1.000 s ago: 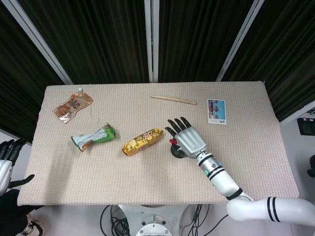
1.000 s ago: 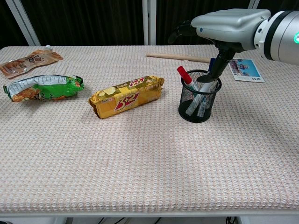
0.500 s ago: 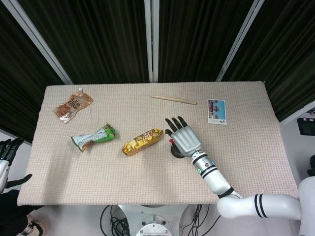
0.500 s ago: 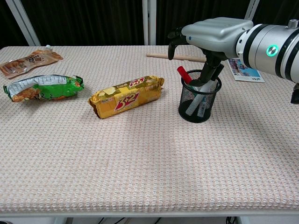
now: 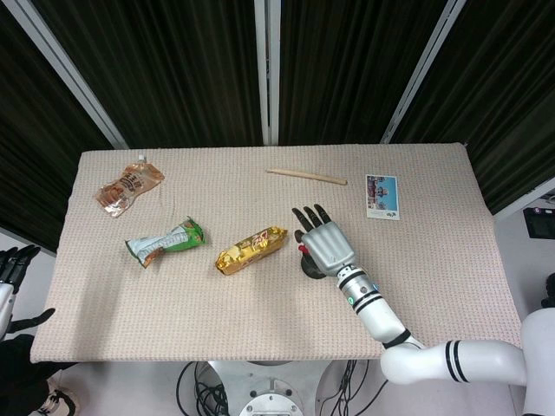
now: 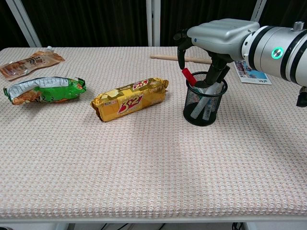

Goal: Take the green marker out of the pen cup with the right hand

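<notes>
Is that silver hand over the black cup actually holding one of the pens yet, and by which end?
Not yet. The right hand reaches its fingers into the pen cup, but they are still mostly open.

The right hand [image 6: 218,39] is held palm down above the table, fingers curled downward, nothing gripped. The left hand [image 5: 10,276] is kept off the table's edge, fingers spread.

Probably lab test cell: black curtains [image 5: 182,61], metal frame posts [image 5: 267,69], cloth-covered table [image 5: 434,260].
</notes>
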Controlling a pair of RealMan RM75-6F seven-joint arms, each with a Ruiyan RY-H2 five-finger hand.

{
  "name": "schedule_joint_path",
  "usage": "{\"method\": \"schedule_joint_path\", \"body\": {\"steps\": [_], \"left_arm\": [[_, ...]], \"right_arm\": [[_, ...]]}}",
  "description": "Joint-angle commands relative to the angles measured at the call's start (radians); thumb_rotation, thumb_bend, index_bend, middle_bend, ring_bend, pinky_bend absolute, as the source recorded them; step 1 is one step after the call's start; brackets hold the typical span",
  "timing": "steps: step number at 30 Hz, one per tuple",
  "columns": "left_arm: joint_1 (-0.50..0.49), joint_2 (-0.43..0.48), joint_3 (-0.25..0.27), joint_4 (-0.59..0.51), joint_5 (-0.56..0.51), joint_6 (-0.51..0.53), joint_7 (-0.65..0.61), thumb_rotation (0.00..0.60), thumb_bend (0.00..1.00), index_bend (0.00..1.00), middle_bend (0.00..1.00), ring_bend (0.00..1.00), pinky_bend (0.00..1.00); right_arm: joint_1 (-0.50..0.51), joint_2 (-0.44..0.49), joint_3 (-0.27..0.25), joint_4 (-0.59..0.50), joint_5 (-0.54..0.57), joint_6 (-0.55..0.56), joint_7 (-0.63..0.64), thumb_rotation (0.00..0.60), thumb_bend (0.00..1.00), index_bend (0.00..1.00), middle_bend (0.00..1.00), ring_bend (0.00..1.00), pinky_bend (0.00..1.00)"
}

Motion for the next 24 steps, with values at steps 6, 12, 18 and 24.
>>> {"method": "schedule_joint_path", "body": {"steps": [6, 12, 18, 24], "left_arm": [[0.003, -0.004, 0.001, 0.014, -0.005, -0.002, -0.013, 0.600, 0.12, 0.08, 0.05, 0.00, 0.02], [0.005, -0.007, 0.001, 0.020, -0.007, -0.004, -0.017, 0.600, 0.12, 0.08, 0.05, 0.00, 0.02], [0.004, -0.008, 0.001, 0.020, -0.006, -0.007, -0.016, 0.600, 0.12, 0.08, 0.05, 0.00, 0.02], [0.003, -0.007, 0.001, 0.020, -0.006, -0.009, -0.017, 0.600, 0.12, 0.08, 0.05, 0.00, 0.02]], "right_arm": [[0.007, -0.001, -0.010, 0.001, 0.004, 0.005, 0.001, 0.600, 0.22, 0.43, 0.00, 0.00, 0.00], [0.008, 0.002, -0.017, -0.001, -0.002, 0.016, 0.003, 0.600, 0.24, 0.46, 0.00, 0.00, 0.00], [0.008, 0.006, -0.021, -0.001, 0.001, 0.017, 0.009, 0.600, 0.25, 0.48, 0.01, 0.00, 0.00], [0.010, 0.006, -0.025, 0.002, 0.003, 0.015, 0.014, 0.600, 0.28, 0.51, 0.01, 0.00, 0.00]]}}
